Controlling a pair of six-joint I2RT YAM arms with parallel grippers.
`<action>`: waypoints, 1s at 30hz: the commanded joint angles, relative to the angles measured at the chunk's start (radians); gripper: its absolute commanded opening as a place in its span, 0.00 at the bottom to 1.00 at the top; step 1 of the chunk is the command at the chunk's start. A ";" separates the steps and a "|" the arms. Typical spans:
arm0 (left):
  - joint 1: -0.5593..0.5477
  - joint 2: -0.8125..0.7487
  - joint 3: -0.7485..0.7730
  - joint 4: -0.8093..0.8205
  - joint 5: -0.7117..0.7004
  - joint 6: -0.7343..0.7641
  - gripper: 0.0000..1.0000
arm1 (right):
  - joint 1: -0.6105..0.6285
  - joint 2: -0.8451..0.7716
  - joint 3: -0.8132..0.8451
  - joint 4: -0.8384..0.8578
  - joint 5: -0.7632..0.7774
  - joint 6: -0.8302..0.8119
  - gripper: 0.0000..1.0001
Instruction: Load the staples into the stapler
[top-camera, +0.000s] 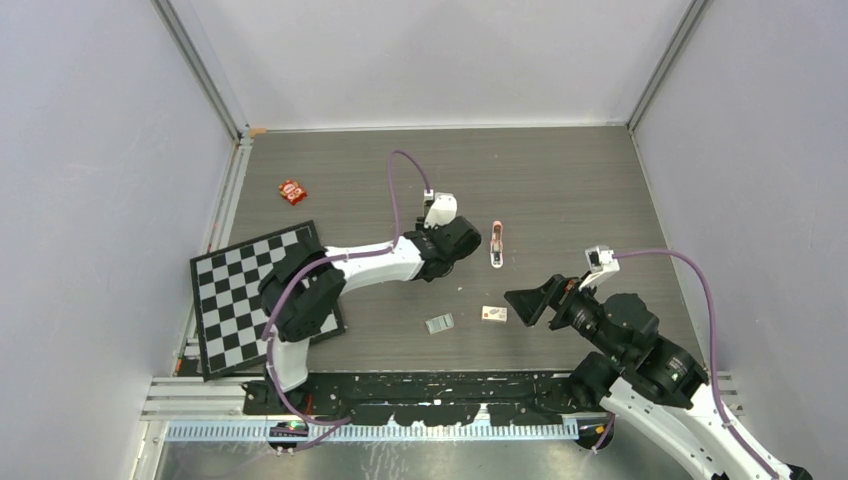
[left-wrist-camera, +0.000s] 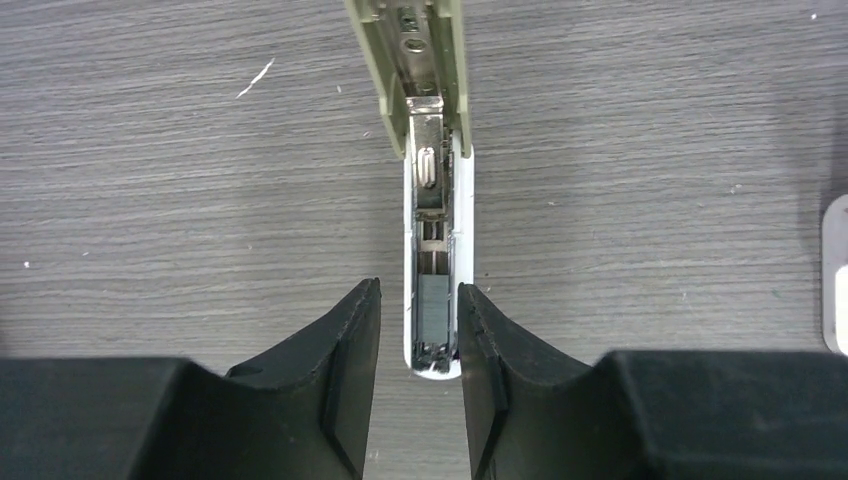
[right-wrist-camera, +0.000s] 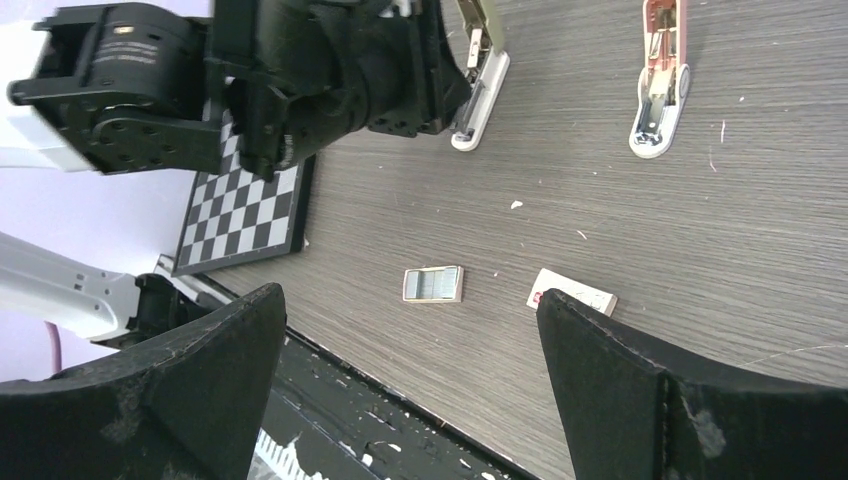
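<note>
1. Stapler (left-wrist-camera: 437, 250): opened out flat on table (top-camera: 600, 180), beige-green top swung away, metal channel exposed, near end between the fingers of left gripper (left-wrist-camera: 418, 288).
2. Left gripper: parted narrowly, straddling that end; strip of table visible on one side.
3. Right gripper (right-wrist-camera: 408, 300): spread wide, holding nothing.
4. Staples (right-wrist-camera: 433, 284): on table toward near edge, beside white box (right-wrist-camera: 572, 293); red print unreadable.
5. Pink stapler (top-camera: 497, 245): just right of left wrist.
6. Checkerboard (top-camera: 255, 290), red packet (top-camera: 292, 191): far left; label illegible.
</note>
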 joint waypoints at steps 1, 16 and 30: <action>0.003 -0.160 -0.044 0.029 -0.009 -0.026 0.37 | 0.001 0.045 0.027 0.038 0.051 -0.006 1.00; 0.176 -0.487 -0.454 0.465 0.461 -0.181 0.34 | -0.045 0.856 0.277 0.338 0.097 -0.125 0.94; 0.277 -0.307 -0.478 0.605 0.619 -0.149 0.34 | -0.276 1.465 0.693 0.572 -0.351 -0.186 0.82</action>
